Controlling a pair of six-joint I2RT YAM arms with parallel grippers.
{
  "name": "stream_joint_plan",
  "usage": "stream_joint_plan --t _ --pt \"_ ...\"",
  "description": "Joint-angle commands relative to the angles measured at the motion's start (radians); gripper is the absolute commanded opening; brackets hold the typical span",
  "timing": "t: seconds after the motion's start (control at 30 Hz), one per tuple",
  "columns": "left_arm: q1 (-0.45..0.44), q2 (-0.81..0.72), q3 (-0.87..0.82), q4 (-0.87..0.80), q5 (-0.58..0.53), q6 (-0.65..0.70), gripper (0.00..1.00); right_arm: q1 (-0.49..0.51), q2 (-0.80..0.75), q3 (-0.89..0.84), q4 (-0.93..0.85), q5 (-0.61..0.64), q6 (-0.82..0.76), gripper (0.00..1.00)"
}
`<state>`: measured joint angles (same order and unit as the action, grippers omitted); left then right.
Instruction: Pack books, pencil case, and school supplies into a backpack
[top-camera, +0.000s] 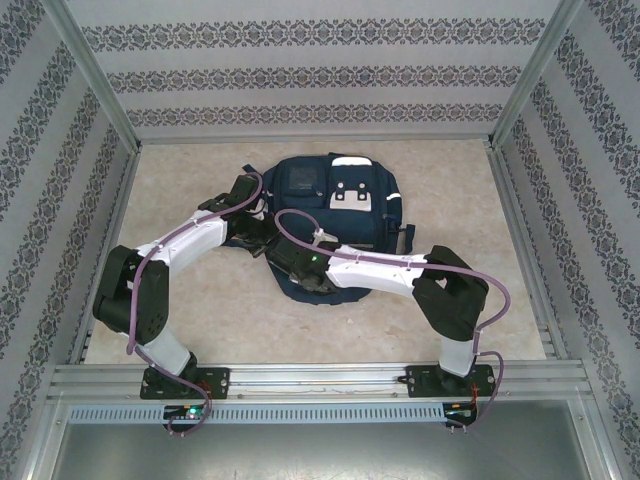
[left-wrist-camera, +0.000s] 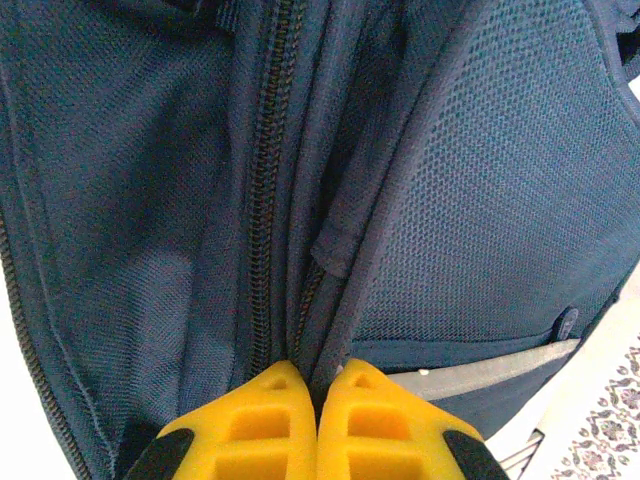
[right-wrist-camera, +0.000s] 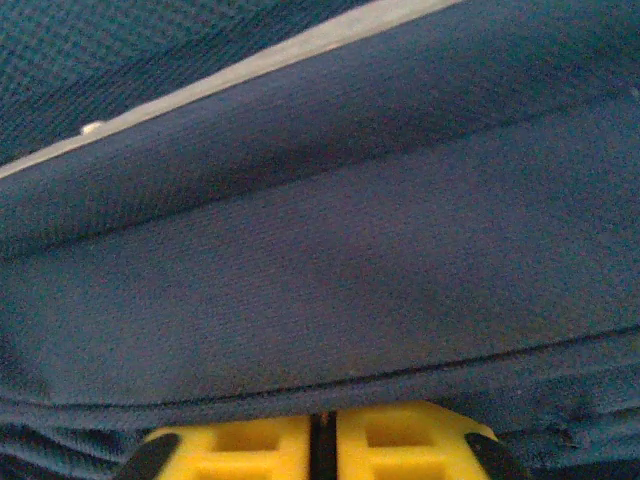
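Okay, backpack (top-camera: 335, 215) lies flat in the middle of the worktop (top-camera: 200, 320), with both arms bent in over its near-left part.

Left tool (left-wrist-camera: 318, 388): the yellow fingers (left-wrist-camera: 270, 420) are pressed together. A fold of navy fabric runs down between the tips, so the tool is clamped on the backpack. Just ahead of the tips and slightly to their left, a dark zipper (left-wrist-camera: 262, 200) runs straight away from the tool. Whether it is zipped along its whole length, cannot tell. Ahead and to the right of the tips is a mesh panel (left-wrist-camera: 500, 200). Nearer the tool on that same side, a grey reflective stripe (left-wrist-camera: 500, 368) slants off to the right. Past the stripe, at the far right, there is a bit of pale worktop.

Right tool (right-wrist-camera: 322, 428): the yellow fingers (right-wrist-camera: 400, 440) sit side by side with only a thin dark line between them, so the jaws are together. Navy fabric sits right against the tips and a seam edge lies across their top. Whether any cloth is pinched, cannot tell. Further ahead of this tool, a grey stripe crosses the fabric on a slant.

From the top camera, the two tools sit close to each other at the backpack's near-left edge, the right one closer to the arm bases. Pale patches (top-camera: 350, 190) sit on the backpack's far side, beyond both tools.
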<state>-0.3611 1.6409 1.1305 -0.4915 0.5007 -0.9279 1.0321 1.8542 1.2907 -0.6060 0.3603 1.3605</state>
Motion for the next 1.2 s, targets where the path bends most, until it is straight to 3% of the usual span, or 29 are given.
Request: stream_joint_plan --t 0.0,0.1,0.2,0.33,0.5,0.6,0.77,0.83,1.07,1.17 --pt "-0.007 -0.037 0.039 0.012 0.001 0.019 0.00 -0.003 -0.037 -0.051 -0.014 0.076 -0.007 0.00" --pt "0.004 -0.027 0.049 -0.005 0.010 0.037 0.00 -0.014 -0.098 -0.116 0.023 0.091 -0.056 0.00" --pt "0.018 -0.029 0.051 -0.029 -0.004 0.072 0.00 -0.034 -0.179 -0.187 0.089 0.069 -0.200 0.00" --pt "0.049 -0.026 0.053 -0.058 -0.027 0.141 0.00 -0.082 -0.282 -0.283 0.210 -0.113 -0.594 0.00" --pt "0.099 -0.023 0.035 -0.068 -0.014 0.215 0.00 -0.174 -0.408 -0.408 0.236 -0.222 -0.818 0.00" --pt "0.132 -0.005 0.045 -0.087 0.020 0.251 0.00 -0.263 -0.474 -0.474 0.266 -0.289 -0.895 0.00" --pt "0.169 0.020 0.073 -0.126 0.081 0.310 0.00 -0.315 -0.509 -0.502 0.271 -0.307 -0.961 0.00" --pt "0.203 0.064 0.141 -0.224 0.060 0.423 0.00 -0.439 -0.569 -0.560 0.323 -0.378 -1.078 0.00" --pt "0.228 0.188 0.281 -0.225 -0.026 0.492 0.00 -0.431 -0.611 -0.594 0.372 -0.404 -1.209 0.00" --pt "0.229 0.270 0.392 -0.227 -0.050 0.541 0.00 -0.423 -0.603 -0.594 0.417 -0.501 -1.261 0.00"
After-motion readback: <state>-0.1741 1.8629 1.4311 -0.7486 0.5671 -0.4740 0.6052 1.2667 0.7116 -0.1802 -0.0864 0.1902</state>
